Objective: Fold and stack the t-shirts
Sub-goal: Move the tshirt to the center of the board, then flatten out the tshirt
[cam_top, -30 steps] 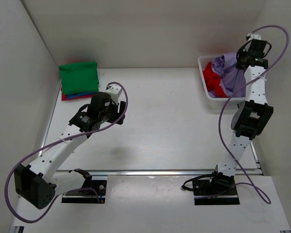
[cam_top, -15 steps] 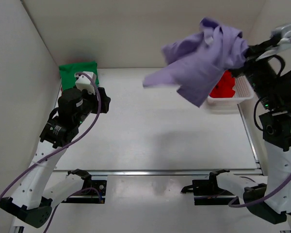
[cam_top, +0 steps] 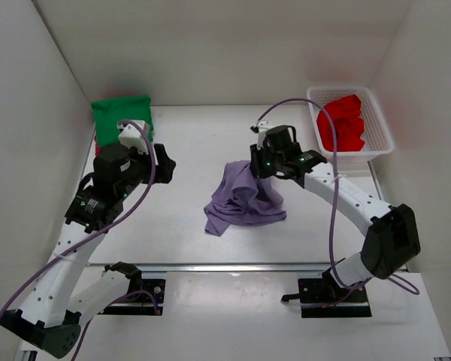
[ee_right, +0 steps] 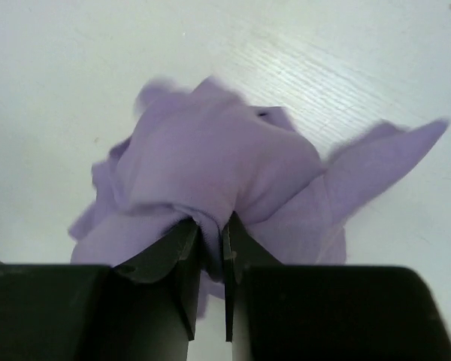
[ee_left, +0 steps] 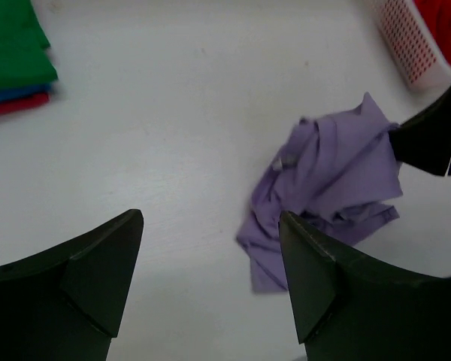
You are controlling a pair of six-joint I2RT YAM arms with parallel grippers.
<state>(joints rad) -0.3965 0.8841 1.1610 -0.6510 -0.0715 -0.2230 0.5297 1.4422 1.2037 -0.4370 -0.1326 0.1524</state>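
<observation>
**Lavender t-shirt heaped mid-worktop, pinched by right gripper**

Crumpled in a loose heap near the middle of the worktop [cam_top: 203,143]: the lavender t-shirt [cam_top: 244,199], unfolded, with one flap trailing toward the near edge. Pinched at its upper, far-side fold by the right gripper [ee_right: 212,229], jaws clenched tight on the cloth. Ringed by bare surface on every side, widest to the left and toward the back wall. Well apart from both the stack and the basket.

Off to the left, raised above the surface, the left gripper [ee_left: 210,222]: released, fingers spread wide, grasping nothing.

Five t-shirts in all. One lavender at the centre. One red t-shirt [cam_top: 344,124] bunched inside the white lattice basket [cam_top: 381,139] at the back right corner. Three folded in a stack at the back left corner: green t-shirt [cam_top: 120,116] on top, blue t-shirt [ee_left: 19,93] beneath, magenta t-shirt [ee_left: 15,107] at the bottom. One basket, two arms.

White, matt worktop, closed in by plain white walls [cam_top: 210,53] at left, back and right.
</observation>
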